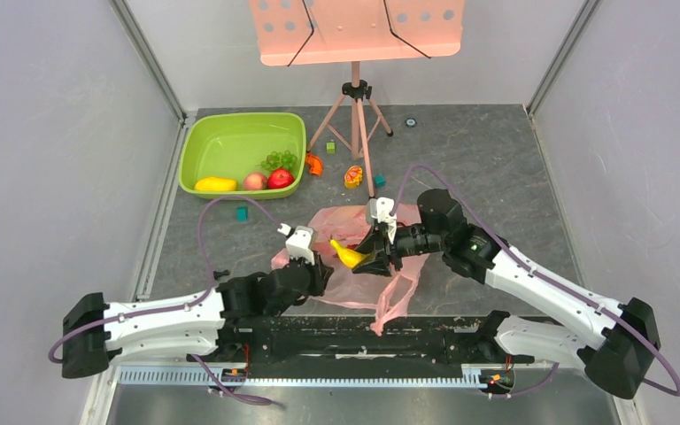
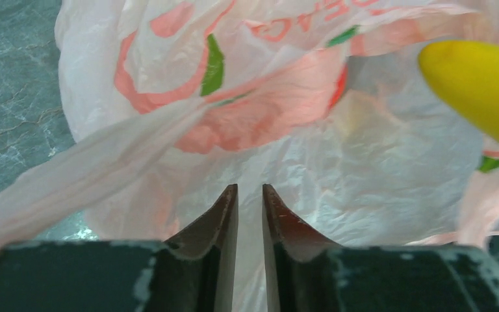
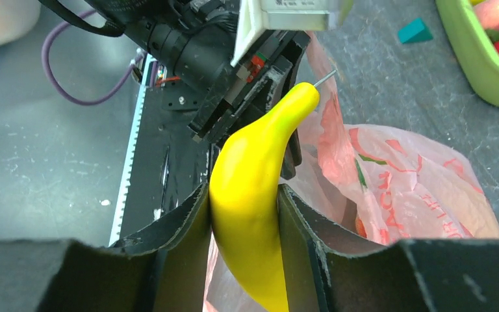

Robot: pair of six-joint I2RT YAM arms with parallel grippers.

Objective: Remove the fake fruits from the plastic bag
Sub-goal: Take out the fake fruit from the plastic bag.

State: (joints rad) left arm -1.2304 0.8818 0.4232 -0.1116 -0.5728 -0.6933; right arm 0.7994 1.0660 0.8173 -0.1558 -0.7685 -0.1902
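Over the plastic bag (image 3: 403,188) — lettering illegible — right pincer (image 3: 243,195) clamps banana (image 3: 263,143), left pincer (image 2: 250,192) barely apart.

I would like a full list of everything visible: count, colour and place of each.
bag: one, translucent pink, centre of the table
banana: one, yellow, held over the bag
basin: one, lime green, far left
mango: one, yellow, in the basin
peach: one, pinkish, in the basin
apple: one, red, in the basin
grapes: one bunch, green, in the basin
teal cubes: two, teal, on the table near the bag
stand: one, pink, far edge
green cube: one, green, by the stand's legs
left gripper: one, black, slightly open at the bag
right gripper: one, black, shut on the banana
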